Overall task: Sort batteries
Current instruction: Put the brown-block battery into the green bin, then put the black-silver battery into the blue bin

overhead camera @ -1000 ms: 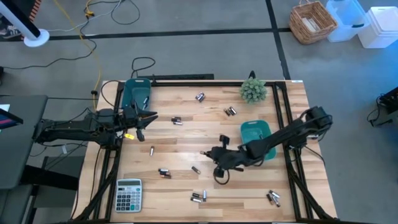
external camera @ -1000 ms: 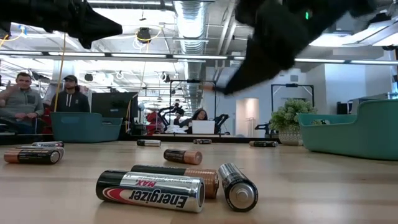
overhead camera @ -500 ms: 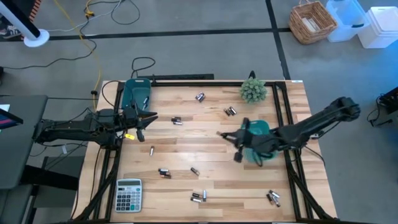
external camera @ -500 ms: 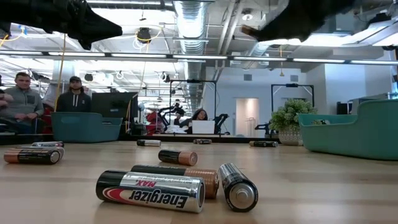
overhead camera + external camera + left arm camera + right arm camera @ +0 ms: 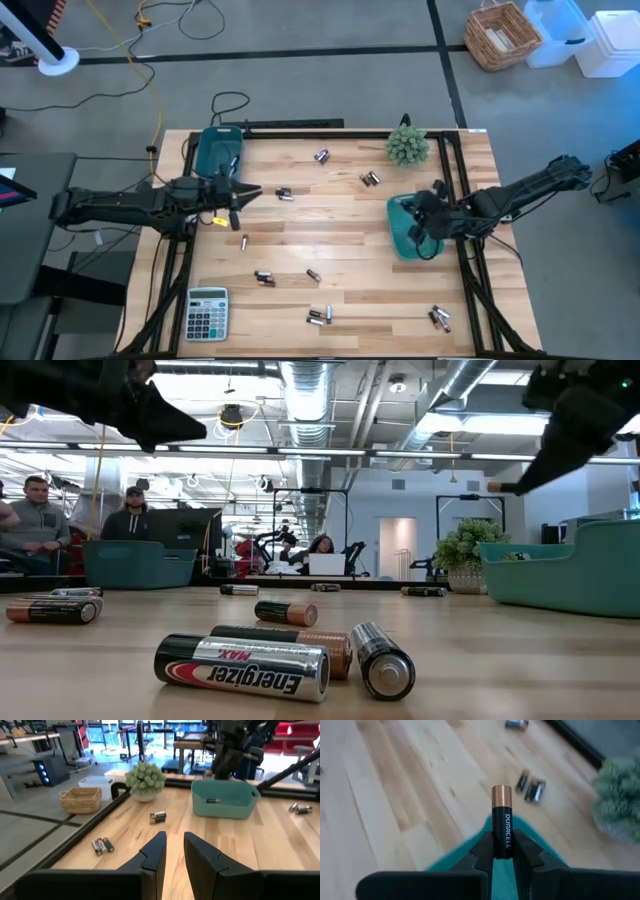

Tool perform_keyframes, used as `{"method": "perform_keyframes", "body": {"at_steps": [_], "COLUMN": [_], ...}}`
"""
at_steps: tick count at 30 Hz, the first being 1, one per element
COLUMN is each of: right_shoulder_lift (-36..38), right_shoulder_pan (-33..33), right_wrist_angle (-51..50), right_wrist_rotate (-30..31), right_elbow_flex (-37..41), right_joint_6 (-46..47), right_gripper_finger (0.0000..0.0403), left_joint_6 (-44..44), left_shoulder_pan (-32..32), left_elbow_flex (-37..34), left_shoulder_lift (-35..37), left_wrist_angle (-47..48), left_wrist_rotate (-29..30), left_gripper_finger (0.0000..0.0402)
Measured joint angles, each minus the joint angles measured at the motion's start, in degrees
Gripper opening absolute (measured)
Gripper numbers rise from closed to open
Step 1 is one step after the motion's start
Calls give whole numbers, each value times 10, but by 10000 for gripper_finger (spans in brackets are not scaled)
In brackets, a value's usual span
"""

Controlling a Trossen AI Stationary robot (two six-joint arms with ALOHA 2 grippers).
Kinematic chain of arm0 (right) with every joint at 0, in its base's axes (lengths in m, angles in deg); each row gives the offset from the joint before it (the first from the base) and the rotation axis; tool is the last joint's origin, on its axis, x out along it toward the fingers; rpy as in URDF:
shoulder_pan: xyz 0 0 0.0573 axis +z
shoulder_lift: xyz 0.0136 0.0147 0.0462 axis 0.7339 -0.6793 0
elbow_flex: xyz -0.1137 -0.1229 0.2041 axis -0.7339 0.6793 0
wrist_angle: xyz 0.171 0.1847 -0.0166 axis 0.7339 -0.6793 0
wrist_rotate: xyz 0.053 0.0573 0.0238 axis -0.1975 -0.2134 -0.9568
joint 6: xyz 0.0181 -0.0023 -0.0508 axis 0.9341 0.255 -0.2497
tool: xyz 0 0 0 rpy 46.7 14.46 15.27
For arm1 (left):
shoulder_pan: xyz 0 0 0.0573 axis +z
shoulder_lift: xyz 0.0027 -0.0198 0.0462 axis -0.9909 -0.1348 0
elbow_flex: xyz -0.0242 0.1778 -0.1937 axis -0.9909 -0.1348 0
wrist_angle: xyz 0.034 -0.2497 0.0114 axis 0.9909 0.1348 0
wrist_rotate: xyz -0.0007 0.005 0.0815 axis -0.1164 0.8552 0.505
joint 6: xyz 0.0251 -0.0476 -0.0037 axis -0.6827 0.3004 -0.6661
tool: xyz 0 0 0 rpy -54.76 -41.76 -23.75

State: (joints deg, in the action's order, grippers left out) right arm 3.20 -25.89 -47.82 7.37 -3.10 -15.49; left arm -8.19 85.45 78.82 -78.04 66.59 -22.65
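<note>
Where the right gripper (image 5: 502, 851) clamps a battery (image 5: 501, 820), its lower end hides.

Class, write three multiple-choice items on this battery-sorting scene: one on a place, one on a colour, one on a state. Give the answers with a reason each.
1. Where is the right pincer?
A. over the calculator
B. over the right bin
C. beside the basket

2. What colour is the tip of the held battery?
A. copper
B. green
C. white

3. What is the state of the left pincer?
A. gripping a battery
B. inside the left bin
C. holding nothing

Answers:
1 B: the high view shows it above the teal bin by the table's right edge.
2 A: the right wrist view shows a copper end on a black body.
3 C: the left wrist view shows nothing between its fingers.
</note>
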Motion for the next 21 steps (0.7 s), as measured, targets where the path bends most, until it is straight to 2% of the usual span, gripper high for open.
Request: {"method": "perform_keyframes", "body": {"at_steps": [4,8,12,17,21], "right_shoulder_lift": [-13,-37,-64,-81,-79], "right_shoulder_pan": [0,0,0,0,0], "right_wrist_angle": [-32,-73,-107,-108,-93], "right_wrist_rotate": [-39,-54,-55,-55,-49], "right_elbow_flex": [0,0,0,0,0], "right_joint_6": [13,51,95,97,89], "right_gripper_finger": [59,80,130,198,223], "left_joint_6": [-1,0,0,0,4], "left_shoulder_pan": [0,0,0,0,0], "left_elbow_flex": [0,0,0,0,0], "left_shoulder_lift": [-25,-44,-61,-74,-84], "left_wrist_angle": [-6,-18,-32,-34,-35], "left_wrist_rotate": [0,0,0,0,-20], "left_gripper_finger": [62,62,62,62,62]}}
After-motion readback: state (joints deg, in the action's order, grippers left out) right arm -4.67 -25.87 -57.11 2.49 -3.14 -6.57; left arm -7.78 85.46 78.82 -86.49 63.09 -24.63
